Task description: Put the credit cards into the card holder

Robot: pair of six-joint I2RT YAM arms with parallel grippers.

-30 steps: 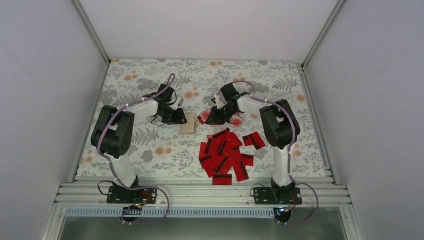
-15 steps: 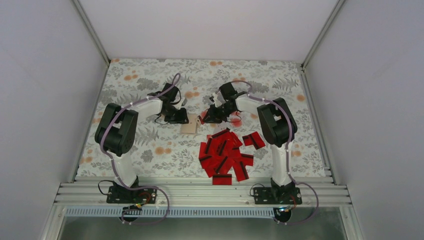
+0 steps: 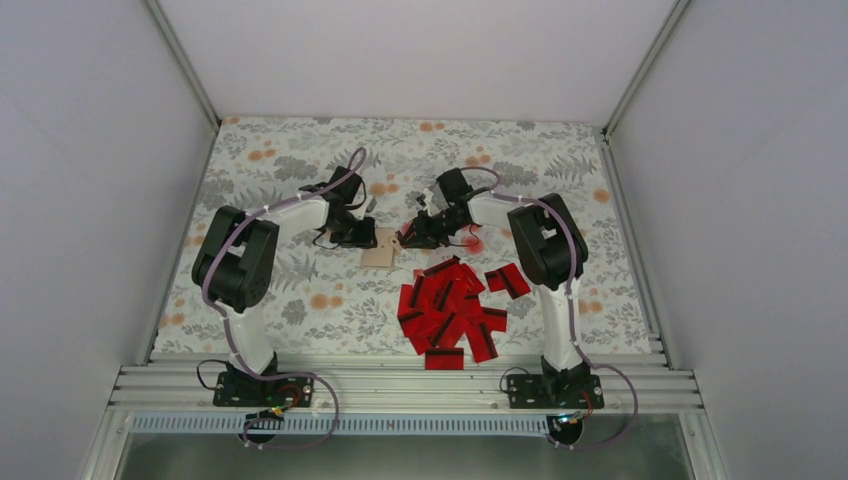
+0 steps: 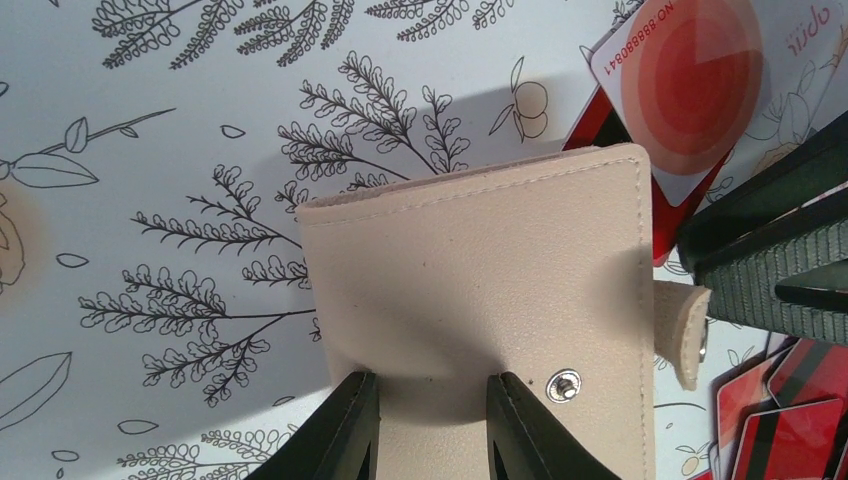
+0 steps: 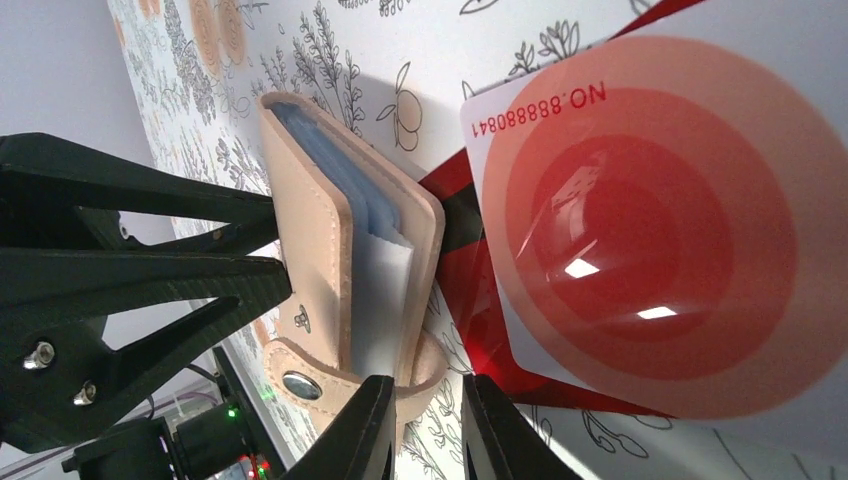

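Note:
The tan card holder [image 3: 378, 252] lies on the flowered cloth between my grippers. In the left wrist view the card holder [image 4: 480, 280] lies flat with its snap strap loose at the right. My left gripper [image 4: 430, 385] is open, both fingertips resting on the holder's face. My right gripper [image 5: 425, 385] stands at the holder's open side [image 5: 310, 230], jaws narrowly apart with only the strap just ahead of them. A pale card with a red blot [image 5: 660, 220] lies tilted beside it over a red card [image 5: 470, 290]. Several red credit cards [image 3: 450, 310] are heaped nearer me.
Two more red cards [image 3: 508, 280] lie right of the heap, and a red blot [image 3: 470, 242] shows by the right arm. White walls and metal rails [image 3: 400, 385] enclose the cloth. The right gripper's black fingers [image 4: 770, 260] stand close to the holder's right edge.
The right gripper has closed in slightly on the card holder, shifting left. The holder and the heap have not moved.

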